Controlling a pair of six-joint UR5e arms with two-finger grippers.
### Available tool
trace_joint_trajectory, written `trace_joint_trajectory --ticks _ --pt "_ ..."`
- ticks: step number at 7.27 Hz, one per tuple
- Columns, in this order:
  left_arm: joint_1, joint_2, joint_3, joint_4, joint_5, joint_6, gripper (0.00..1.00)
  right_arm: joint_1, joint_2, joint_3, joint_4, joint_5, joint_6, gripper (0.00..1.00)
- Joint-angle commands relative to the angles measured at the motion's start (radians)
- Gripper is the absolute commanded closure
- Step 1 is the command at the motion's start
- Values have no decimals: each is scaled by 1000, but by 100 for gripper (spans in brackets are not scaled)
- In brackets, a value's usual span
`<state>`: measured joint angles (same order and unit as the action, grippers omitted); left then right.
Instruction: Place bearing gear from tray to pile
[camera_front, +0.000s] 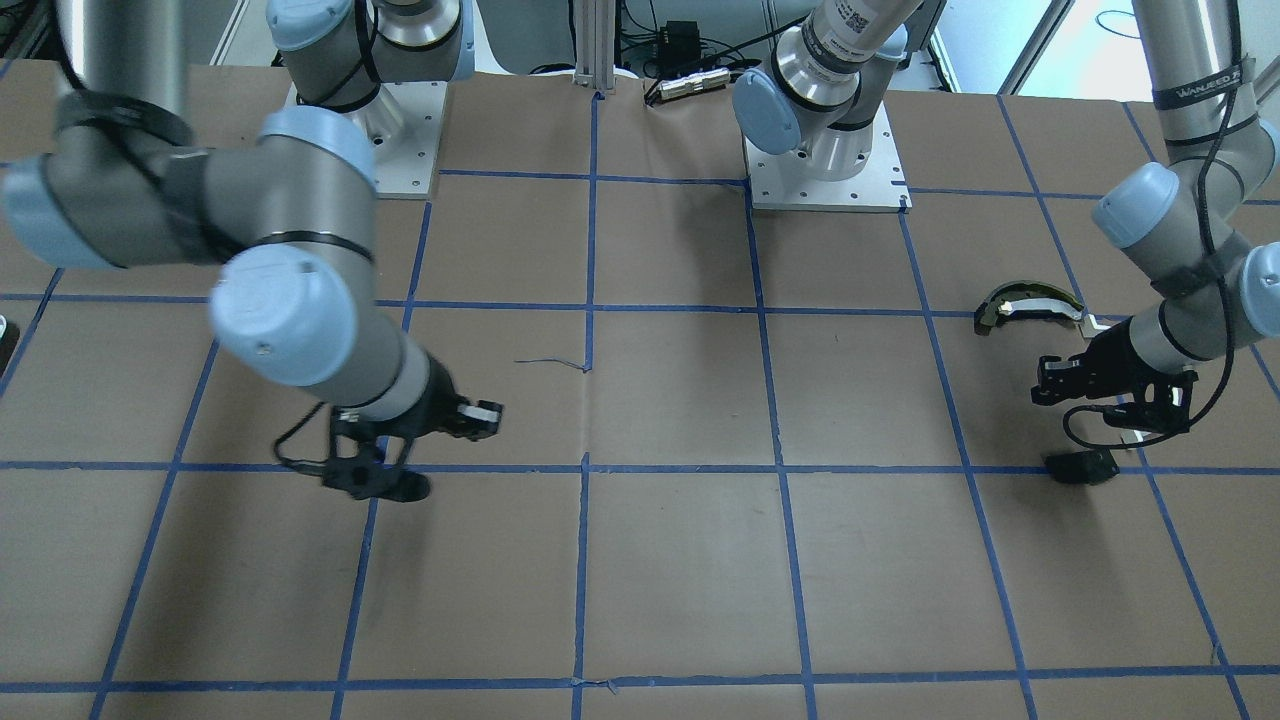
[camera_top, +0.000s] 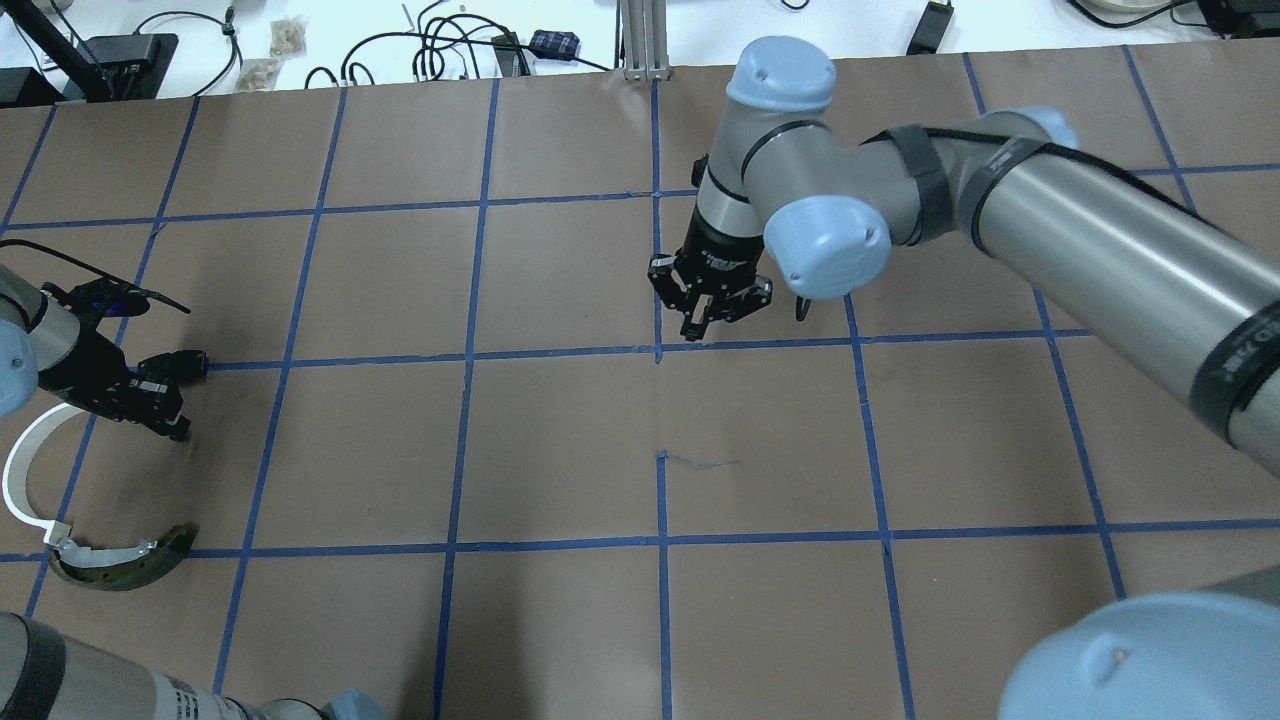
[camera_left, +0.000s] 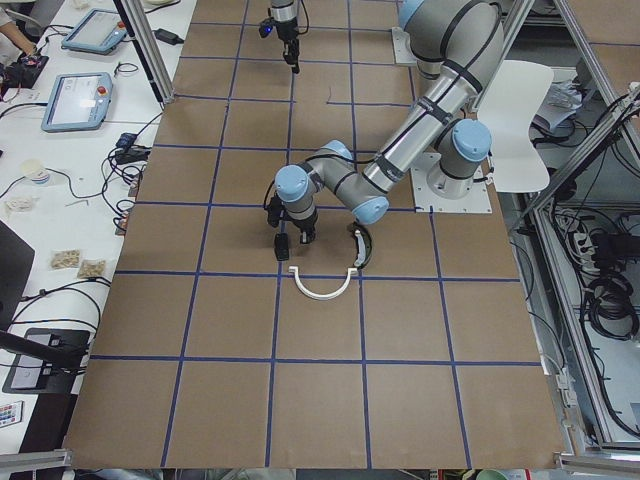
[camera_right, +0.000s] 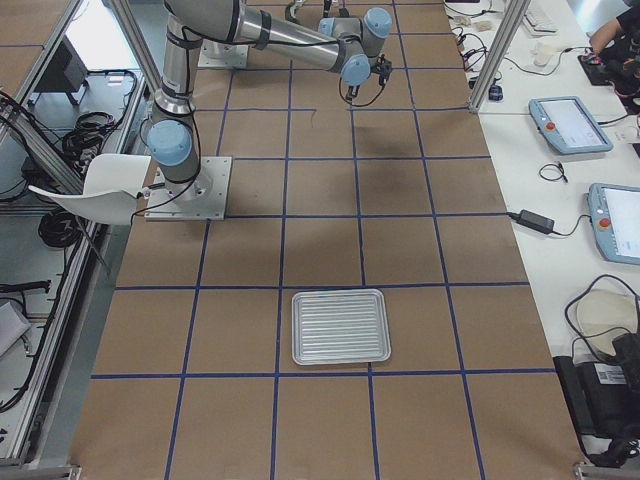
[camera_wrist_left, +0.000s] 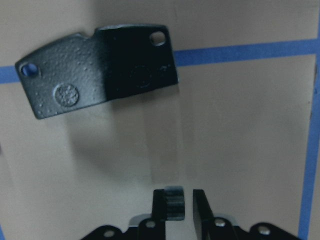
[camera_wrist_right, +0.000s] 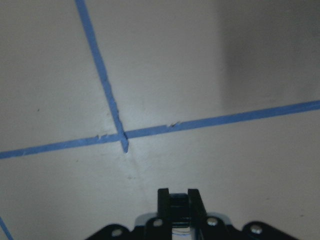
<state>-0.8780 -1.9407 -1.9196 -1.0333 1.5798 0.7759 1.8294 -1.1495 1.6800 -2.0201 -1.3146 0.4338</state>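
My left gripper (camera_wrist_left: 179, 200) hangs a little above the table over the pile, and a small dark bearing gear (camera_wrist_left: 174, 202) sits between its fingers. In front of it lies the flat black plate (camera_wrist_left: 100, 65), which the front view (camera_front: 1080, 466) also shows. The thin white arc strip (camera_top: 22, 455) and the olive-and-white curved piece (camera_top: 120, 565) lie close beside the left gripper (camera_top: 172, 428). My right gripper (camera_top: 697, 328) hovers closed on a small dark part over a tape crossing mid-table. The silver tray (camera_right: 340, 326) appears only in the exterior right view and looks empty.
Brown paper with a blue tape grid (camera_top: 660, 350) covers the table. The two arm bases (camera_front: 825, 165) stand on the robot's side. Cables and tablets (camera_right: 570, 125) lie off the table's edge on the operators' side.
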Motion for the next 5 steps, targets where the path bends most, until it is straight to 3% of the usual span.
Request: trace_joint_trajectory --ticks 1,2,4,5 --pt "-21 18 57 -14 0 -7 0 68 10 104 -127 52 43 100" --pt "-76 51 106 -74 0 -47 0 99 23 104 -168 51 45 93" --pt "-244 107 136 -169 0 -270 0 108 27 106 -203 43 130 26" --pt "-295 126 128 -177 -1 -334 0 107 21 104 -203 34 150 0"
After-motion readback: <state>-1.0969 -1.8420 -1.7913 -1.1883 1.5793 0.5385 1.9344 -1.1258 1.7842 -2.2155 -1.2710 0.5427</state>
